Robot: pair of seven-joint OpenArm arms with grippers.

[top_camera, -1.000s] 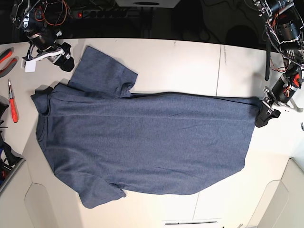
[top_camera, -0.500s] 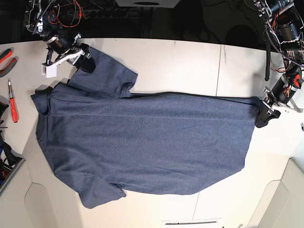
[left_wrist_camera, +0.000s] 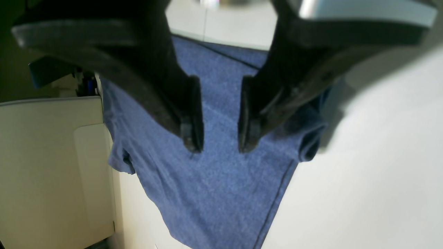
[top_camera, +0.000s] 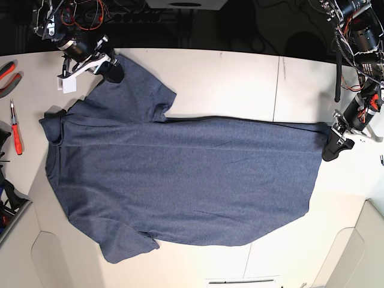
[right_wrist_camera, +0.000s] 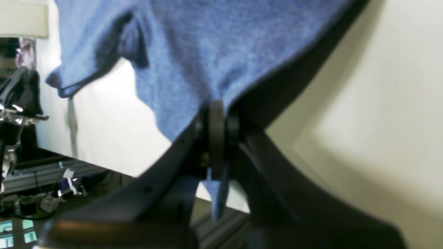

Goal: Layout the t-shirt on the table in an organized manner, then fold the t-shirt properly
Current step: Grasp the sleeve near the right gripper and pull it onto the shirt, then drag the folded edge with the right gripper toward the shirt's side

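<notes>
The right end effector [right_wrist_camera: 216, 138] is clamped on the t-shirt [top_camera: 180, 180] sleeve; the left end effector [left_wrist_camera: 219, 138] gapes over the t-shirt's hem.

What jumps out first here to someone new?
The dark blue t-shirt spread flat across most of the cream table. Next, the right gripper at the far sleeve's corner, shut on the fabric, and the left gripper open at the hem end. Red-handled tools lie along the table's edge beside the collar.
</notes>
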